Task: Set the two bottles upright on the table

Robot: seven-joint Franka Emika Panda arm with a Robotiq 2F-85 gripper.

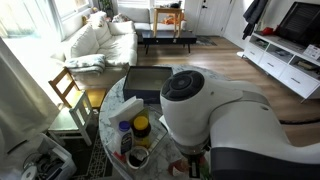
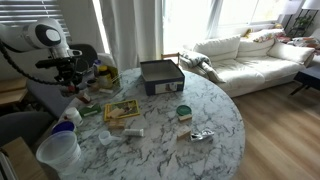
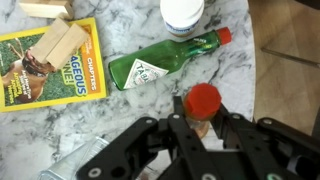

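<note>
In the wrist view a slim green bottle (image 3: pixel 160 66) lies on its side on the white marble table (image 3: pixel 120 125), its red cap pointing to the upper right. The other bottle (image 3: pixel 203 98) is seen from above, only its red cap and neck showing. My gripper (image 3: pixel 203 114) is shut on that bottle just below the cap. Whether its base touches the table is hidden. In an exterior view my gripper (image 2: pixel 73 82) hangs over the table's (image 2: pixel 190 150) far-left edge. In one exterior view both bottles can be made out near my gripper.
A magazine (image 3: pixel 50 65) with wooden blocks on it lies next to the lying bottle, and a white jar (image 3: pixel 183 14) stands just beyond it. A black box (image 2: pixel 160 75), a plastic cup (image 2: pixel 58 150), a yellow-lidded jar (image 1: pixel 141 125) and a white bottle (image 1: pixel 124 137) also stand on the table.
</note>
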